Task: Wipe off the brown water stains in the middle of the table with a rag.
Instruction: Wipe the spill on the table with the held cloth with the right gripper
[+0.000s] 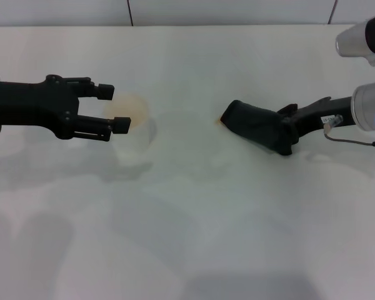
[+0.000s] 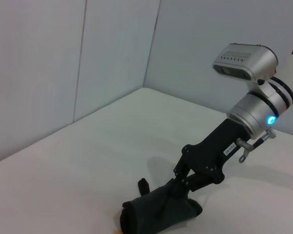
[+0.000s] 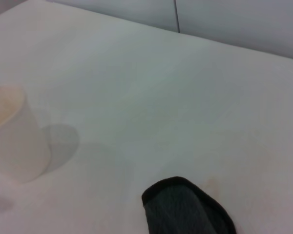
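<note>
Rag pinched in your right gripper, pressed on the stain at table centre.

Head view: your right gripper (image 1: 286, 128) comes in from 3 o'clock, clamped on the rag (image 1: 253, 125), whose free end lies on the table (image 1: 194, 237) just right of centre; only a sliver of the brown water stains (image 1: 217, 121) shows at the rag's 9 o'clock edge. Your left gripper (image 1: 112, 109) hovers at 9 o'clock, jaws wide, near the white cup (image 1: 134, 134).
Left wrist view: the rag (image 2: 158, 210) bunches in soft folds, so expect it to be light, limp and absorbent; keep the pinch on its rear end.
Right wrist view: the rag tip (image 3: 188, 207) lies flat beside a faint orange trace (image 3: 211, 184); the cup (image 3: 12, 131) stands well apart.
</note>
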{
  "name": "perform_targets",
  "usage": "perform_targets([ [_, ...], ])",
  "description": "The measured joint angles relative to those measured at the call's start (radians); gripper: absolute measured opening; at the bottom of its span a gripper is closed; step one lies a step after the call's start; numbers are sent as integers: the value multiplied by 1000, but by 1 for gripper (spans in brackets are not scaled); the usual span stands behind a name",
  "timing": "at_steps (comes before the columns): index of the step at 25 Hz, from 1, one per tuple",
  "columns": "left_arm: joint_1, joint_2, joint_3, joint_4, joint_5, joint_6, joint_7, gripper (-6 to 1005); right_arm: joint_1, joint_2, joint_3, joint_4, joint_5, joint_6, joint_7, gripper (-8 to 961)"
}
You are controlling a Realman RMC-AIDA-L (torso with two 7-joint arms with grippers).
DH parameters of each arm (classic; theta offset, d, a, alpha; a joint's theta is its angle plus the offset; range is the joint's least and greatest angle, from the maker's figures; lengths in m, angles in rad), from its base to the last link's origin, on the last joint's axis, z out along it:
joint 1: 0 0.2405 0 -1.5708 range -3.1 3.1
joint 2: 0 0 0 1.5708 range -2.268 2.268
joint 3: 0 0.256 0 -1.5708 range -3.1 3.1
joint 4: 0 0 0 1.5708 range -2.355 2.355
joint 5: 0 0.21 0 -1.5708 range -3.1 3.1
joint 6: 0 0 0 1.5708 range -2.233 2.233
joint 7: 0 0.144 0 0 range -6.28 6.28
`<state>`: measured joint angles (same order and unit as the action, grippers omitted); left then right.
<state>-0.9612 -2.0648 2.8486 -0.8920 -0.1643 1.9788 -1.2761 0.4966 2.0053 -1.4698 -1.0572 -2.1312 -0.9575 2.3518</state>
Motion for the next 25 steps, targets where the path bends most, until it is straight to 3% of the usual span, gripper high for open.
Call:
perform_targets([
  [25, 2, 0, 0, -1, 0, 0, -2, 874, -36, -2, 13, -20, -1, -22, 0, 74],
])
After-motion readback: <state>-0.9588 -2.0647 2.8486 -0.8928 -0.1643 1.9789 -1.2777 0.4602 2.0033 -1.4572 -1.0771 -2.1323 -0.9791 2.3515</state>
